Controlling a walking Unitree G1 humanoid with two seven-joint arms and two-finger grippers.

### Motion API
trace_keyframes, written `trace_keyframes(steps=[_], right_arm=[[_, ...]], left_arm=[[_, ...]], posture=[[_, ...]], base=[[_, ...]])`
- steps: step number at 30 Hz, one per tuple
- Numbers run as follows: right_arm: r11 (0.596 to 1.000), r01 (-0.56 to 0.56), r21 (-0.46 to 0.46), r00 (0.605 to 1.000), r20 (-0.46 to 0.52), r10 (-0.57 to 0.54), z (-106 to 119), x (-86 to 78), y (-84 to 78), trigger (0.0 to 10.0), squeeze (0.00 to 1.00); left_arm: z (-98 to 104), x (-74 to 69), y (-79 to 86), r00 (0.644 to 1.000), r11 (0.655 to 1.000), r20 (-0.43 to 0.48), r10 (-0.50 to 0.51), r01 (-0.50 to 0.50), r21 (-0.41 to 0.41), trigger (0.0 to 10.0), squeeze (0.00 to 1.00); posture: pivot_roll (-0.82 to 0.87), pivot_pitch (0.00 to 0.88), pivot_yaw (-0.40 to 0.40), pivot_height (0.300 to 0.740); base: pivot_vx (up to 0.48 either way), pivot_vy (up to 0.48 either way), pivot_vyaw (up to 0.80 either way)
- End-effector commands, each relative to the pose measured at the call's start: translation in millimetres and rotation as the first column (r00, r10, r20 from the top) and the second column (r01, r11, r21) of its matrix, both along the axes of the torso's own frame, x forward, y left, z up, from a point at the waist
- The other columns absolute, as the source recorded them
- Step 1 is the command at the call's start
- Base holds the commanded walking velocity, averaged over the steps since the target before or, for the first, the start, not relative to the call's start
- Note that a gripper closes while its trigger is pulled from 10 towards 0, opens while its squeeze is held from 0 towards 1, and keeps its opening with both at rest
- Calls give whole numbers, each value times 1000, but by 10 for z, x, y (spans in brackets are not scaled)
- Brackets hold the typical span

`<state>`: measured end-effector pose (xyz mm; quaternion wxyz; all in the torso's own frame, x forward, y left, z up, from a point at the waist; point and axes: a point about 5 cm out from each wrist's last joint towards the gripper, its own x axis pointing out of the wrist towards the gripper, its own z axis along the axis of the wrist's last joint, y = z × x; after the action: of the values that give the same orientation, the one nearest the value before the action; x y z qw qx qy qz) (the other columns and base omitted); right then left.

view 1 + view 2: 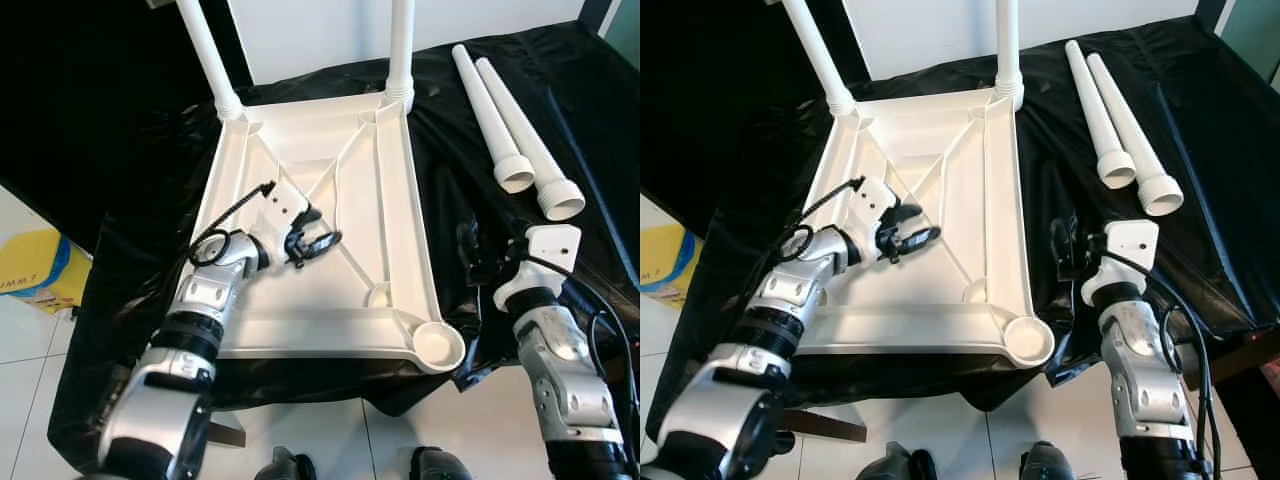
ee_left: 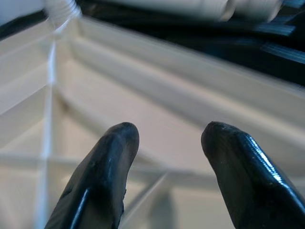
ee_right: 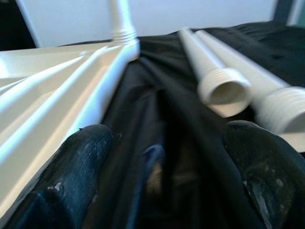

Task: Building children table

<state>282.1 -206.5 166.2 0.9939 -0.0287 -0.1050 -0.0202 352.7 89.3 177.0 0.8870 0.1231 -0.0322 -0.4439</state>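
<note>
Lying upside down on a surface [image 1: 600, 90] draped in black cloth [image 1: 150, 200], the white plastic tabletop [image 1: 330, 300] shows its ribbed underside, with raised edges and diagonal stiffening ribs crossing the middle. Two white legs [image 1: 205, 50] stand upright in the far corner sockets. At the near right corner an open round socket [image 1: 437, 342] holds nothing; the near left corner is hidden behind the left arm. Two more loose legs [image 1: 520, 125] lie side by side on the cloth to the right of the tabletop, touching along their length, their threaded open ends pointing toward the robot.

The left pincer [image 1: 318, 240] hovers inside the tabletop's underside near its middle, fingers [image 2: 102, 176] spread apart and grasping nothing. The right pincer [image 3: 162, 152] sits low over the black cloth just beside the tabletop's right edge, fingers [image 3: 78, 167] released wide, with the loose legs ahead of it.

Below the surface is a white tiled floor [image 1: 30, 340], with a yellow box [image 1: 40, 265] at the left.
</note>
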Motion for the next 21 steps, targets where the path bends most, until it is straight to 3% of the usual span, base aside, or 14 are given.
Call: trace_keyframes(steps=[1, 3, 4, 11, 18, 21], right_arm=[[999, 41, -1, 999, -5, -41, -26, 12, -34, 10000, 0], [997, 78, 0, 997, -5, -78, -14, 42, -72, 10000, 0], [992, 129, -3, 992, -10, -129, -13, 93, -135, 10000, 0], [973, 230, -14, 973, 6, -230, 18, 169, -270, 10000, 0], [952, 304, -21, 952, 17, -304, 73, 245, -430, 10000, 0], [942, 332, -42, 943, 27, -331, 121, 310, -518, 10000, 0]], left_arm=[[-9, -36, 40, 999, 999, 9, 32, -32, -28, 10000, 0], [13, -85, -3, 999, 999, 33, 28, -27, -43, 10000, 0], [78, -198, -96, 998, 997, 63, 15, -10, -80, 10000, 0], [234, -433, -233, 993, 986, 86, -76, 88, -142, 10000, 0], [315, -594, -294, 979, 971, 90, -182, 193, -143, 10000, 0], [376, -739, -339, 961, 948, 74, -268, 277, -156, 10000, 0]], posture=[[-154, 96, 104, 740], [-152, 102, 101, 740], [-149, 113, 102, 740], [-146, 119, 104, 740], [-134, 136, 113, 740], [-126, 149, 121, 740]], base=[[0, 0, 0], [0, 0, 0], [0, 0, 0], [0, 0, 0], [0, 0, 0], [0, 0, 0]])
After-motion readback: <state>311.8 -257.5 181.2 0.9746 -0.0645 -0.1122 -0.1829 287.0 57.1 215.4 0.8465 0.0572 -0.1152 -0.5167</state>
